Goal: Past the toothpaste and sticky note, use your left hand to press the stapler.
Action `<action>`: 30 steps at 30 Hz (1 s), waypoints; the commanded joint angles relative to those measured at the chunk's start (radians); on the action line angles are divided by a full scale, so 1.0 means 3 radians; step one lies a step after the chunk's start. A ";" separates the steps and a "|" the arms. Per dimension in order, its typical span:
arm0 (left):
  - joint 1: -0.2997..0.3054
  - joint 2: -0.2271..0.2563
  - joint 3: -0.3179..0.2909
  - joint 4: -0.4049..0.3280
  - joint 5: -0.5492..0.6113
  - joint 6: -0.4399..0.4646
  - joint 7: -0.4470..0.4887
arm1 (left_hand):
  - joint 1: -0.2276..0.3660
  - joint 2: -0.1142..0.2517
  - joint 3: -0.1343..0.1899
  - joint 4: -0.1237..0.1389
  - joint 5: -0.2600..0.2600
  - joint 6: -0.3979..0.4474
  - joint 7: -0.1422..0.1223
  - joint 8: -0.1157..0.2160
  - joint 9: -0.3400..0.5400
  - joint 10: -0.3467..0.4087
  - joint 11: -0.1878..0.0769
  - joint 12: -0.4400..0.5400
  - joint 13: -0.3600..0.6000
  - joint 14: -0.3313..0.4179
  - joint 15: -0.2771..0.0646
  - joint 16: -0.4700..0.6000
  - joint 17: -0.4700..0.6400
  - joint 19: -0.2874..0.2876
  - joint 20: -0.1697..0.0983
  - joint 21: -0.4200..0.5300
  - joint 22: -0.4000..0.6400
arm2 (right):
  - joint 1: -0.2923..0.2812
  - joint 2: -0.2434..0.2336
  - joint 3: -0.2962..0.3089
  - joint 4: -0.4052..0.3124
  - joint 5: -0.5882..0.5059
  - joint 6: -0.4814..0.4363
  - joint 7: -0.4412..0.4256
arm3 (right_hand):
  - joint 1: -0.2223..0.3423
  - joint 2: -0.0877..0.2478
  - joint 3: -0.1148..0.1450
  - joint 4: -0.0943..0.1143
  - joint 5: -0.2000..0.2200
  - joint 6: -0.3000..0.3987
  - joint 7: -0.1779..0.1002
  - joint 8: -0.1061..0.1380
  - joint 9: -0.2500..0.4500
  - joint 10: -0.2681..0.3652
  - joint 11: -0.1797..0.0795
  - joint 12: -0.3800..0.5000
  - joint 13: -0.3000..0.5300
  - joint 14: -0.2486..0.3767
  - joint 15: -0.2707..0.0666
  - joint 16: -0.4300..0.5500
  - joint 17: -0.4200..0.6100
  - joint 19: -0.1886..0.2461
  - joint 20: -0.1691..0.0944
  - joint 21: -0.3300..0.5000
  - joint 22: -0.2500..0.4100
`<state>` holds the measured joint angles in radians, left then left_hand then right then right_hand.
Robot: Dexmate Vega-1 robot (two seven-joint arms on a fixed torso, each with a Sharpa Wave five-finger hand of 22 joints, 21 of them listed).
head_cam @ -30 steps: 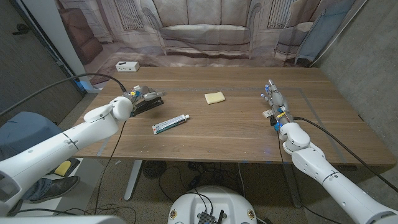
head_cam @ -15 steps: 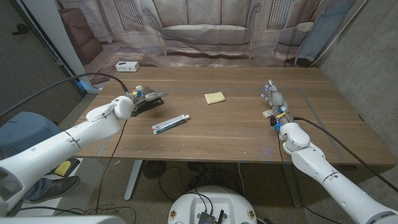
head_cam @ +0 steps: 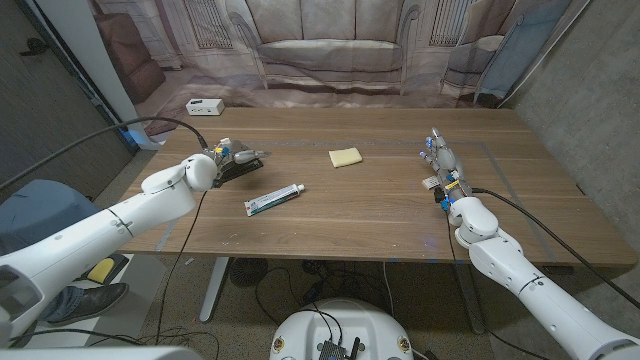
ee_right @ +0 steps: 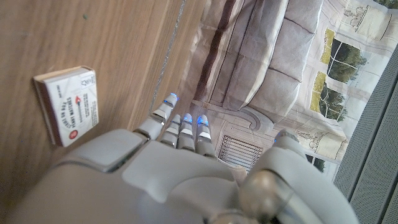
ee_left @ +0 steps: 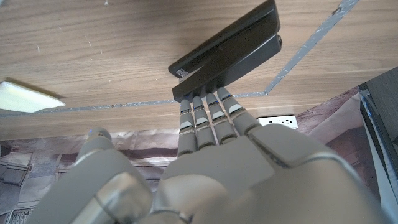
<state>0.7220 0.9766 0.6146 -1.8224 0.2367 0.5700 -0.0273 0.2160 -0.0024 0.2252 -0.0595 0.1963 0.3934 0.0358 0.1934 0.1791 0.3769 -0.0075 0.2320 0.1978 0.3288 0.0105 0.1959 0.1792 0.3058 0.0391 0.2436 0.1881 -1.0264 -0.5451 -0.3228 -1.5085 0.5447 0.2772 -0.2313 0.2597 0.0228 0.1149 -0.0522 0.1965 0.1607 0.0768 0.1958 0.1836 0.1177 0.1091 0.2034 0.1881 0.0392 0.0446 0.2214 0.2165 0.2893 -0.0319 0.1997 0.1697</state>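
Wooden tabletop point(head_cam: 350, 215): left hand point(head_cam: 222, 157) over black stapler point(ee_left: 227, 53), fingers point(ee_left: 208, 115) straight, together, touching its top, holding nothing. Advice: push squarely downward, avoid sliding it.

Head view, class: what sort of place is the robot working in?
Probably a test lab dressed as a living room: a printed sofa backdrop hangs behind a plain wooden table, with cables trailing beneath.

Matt black plastic stapler point(ee_left: 227, 53) lies on the smooth, grained wooden table point(head_cam: 380, 215); yellow sticky note point(head_cam: 345, 156) is paper.
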 commanded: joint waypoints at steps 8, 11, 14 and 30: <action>-0.0025 -0.0014 0.0034 0.0070 -0.0065 0.0044 -0.0049 | -0.0036 0.0000 -0.0013 -0.0002 -0.0010 0.0040 0.0001 0.0010 0.0012 0.0017 0.0000 -0.0021 0.0005 0.0014 -0.0011 0.0000 0.0013 -0.0006 -0.0013 -0.0010 0.0006 | 0.0043 0.0007 -0.0022 0.0026 0.0016 -0.0044 0.0015 | 0.0002 0.0033 0.0004 -0.0023 -0.0008 0.0033 -0.0001 0.0002 0.0012 0.0000 0.0014 -0.0012 0.0011 0.0003 0.0034 -0.0014 0.0006 -0.0001 0.0005 -0.0005 0.0011; -0.0037 -0.0014 0.0046 0.0074 -0.0062 0.0035 -0.0056 | -0.0038 0.0000 -0.0014 -0.0002 -0.0010 0.0045 0.0003 0.0012 0.0012 0.0020 0.0002 -0.0021 0.0005 0.0019 -0.0009 0.0001 0.0013 -0.0006 -0.0013 -0.0012 0.0006 | 0.0038 0.0003 -0.0019 0.0021 0.0013 -0.0040 0.0012 | 0.0003 0.0035 0.0005 -0.0024 -0.0007 0.0032 -0.0004 0.0001 0.0012 0.0001 0.0013 -0.0012 0.0011 0.0003 0.0034 -0.0014 0.0006 -0.0001 0.0005 -0.0005 0.0011; -0.0053 -0.0019 0.0061 0.0081 -0.0057 0.0040 -0.0073 | -0.0039 0.0001 -0.0015 -0.0003 -0.0009 0.0044 0.0007 0.0010 0.0012 0.0022 -0.0013 -0.0023 0.0005 0.0020 -0.0011 0.0000 0.0012 -0.0006 -0.0013 -0.0014 0.0006 | 0.0033 -0.0005 -0.0017 0.0020 0.0008 -0.0034 0.0014 | 0.0003 0.0035 0.0004 -0.0026 -0.0007 0.0032 -0.0002 0.0001 0.0012 0.0001 0.0010 -0.0012 0.0012 0.0004 0.0036 -0.0015 0.0006 -0.0002 0.0007 -0.0006 0.0011; -0.0133 -0.0037 0.0162 0.0091 -0.0020 0.0165 -0.0190 | -0.0047 0.0003 -0.0020 -0.0005 -0.0008 0.0056 0.0003 0.0009 0.0011 0.0029 -0.0014 -0.0028 0.0005 0.0029 -0.0011 -0.0001 0.0012 -0.0004 -0.0016 -0.0023 0.0005 | 0.0039 0.0001 -0.0015 0.0036 0.0030 -0.0038 0.0026 | 0.0003 0.0037 0.0003 -0.0031 -0.0007 0.0032 0.0000 0.0000 0.0012 -0.0001 0.0009 -0.0014 0.0012 0.0003 0.0031 -0.0019 0.0007 -0.0004 0.0010 -0.0008 0.0011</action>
<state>0.6952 0.9673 0.6456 -1.7975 0.2259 0.6028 -0.0616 0.2120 0.0016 0.2252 -0.0594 0.1963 0.4002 0.0357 0.1933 0.1791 0.3768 -0.0075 0.2235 0.1974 0.3286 0.0103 0.1959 0.1787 0.3020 0.0354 0.2397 0.1875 -1.0165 -0.5459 -0.3275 -1.5021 0.5501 0.2649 -0.2271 0.2597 0.0228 0.1113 -0.0558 0.1965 0.1607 0.0767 0.1958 0.1836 0.1177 0.1091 0.1996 0.1881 0.0392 0.0446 0.2214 0.2162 0.2894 -0.0319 0.1999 0.1697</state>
